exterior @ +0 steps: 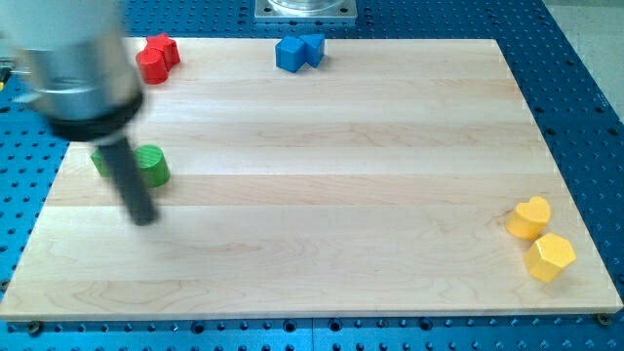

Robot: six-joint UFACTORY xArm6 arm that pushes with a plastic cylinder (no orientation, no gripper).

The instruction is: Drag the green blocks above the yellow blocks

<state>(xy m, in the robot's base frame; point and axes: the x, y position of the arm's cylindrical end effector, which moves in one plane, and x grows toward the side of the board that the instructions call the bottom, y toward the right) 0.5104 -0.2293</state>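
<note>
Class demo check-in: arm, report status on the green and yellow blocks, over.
My tip just below the green blocks, at the view's left. Yellow blocks far off at lower right. Board between them bare; red blocks and blue blocks up top, out of the way.

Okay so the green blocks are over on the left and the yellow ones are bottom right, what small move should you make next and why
Probably shift my tip toward the view's left, round behind the green blocks. It now sits just below the green cylinder; a second green block is partly hidden by the rod. The yellow blocks lie far right, so pushing must start from the greens' left side.
</note>
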